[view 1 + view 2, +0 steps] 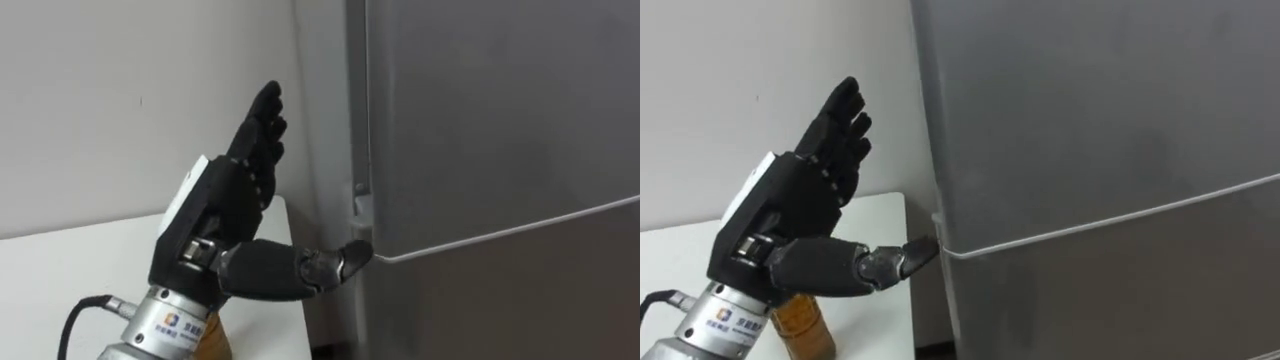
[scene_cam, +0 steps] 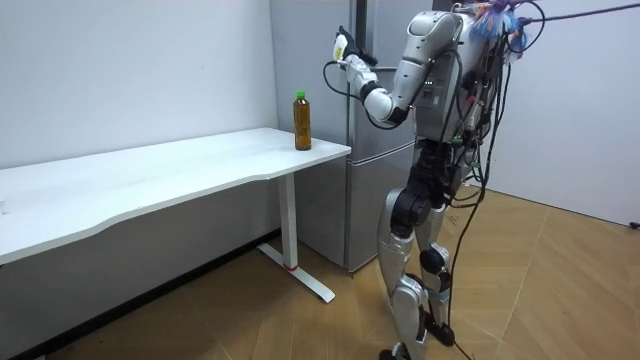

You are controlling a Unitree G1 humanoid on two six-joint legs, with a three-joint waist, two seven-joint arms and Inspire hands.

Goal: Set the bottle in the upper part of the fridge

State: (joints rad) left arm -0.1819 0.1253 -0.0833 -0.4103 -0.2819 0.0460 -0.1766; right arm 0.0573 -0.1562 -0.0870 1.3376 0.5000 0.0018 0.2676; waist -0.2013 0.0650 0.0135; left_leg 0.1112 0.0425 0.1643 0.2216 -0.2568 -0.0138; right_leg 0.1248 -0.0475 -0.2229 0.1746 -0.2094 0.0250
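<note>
We are holding our left hand (image 1: 222,200) open, fingers straight, thumb touching the fridge (image 1: 500,130) at its door seam; the bottle (image 2: 301,122) is standing near the fridge.

The robot's left hand (image 1: 238,185) is black, with segmented fingers and a thick thumb that has a paler grey joint before its black tip. A white plate sits on its back. The wrist is a silver metal cuff with a small coloured logo, and a black cable loops out beside it. The torso, arms and legs are silver-grey with black joints, and dark cables hang down the body.
</note>
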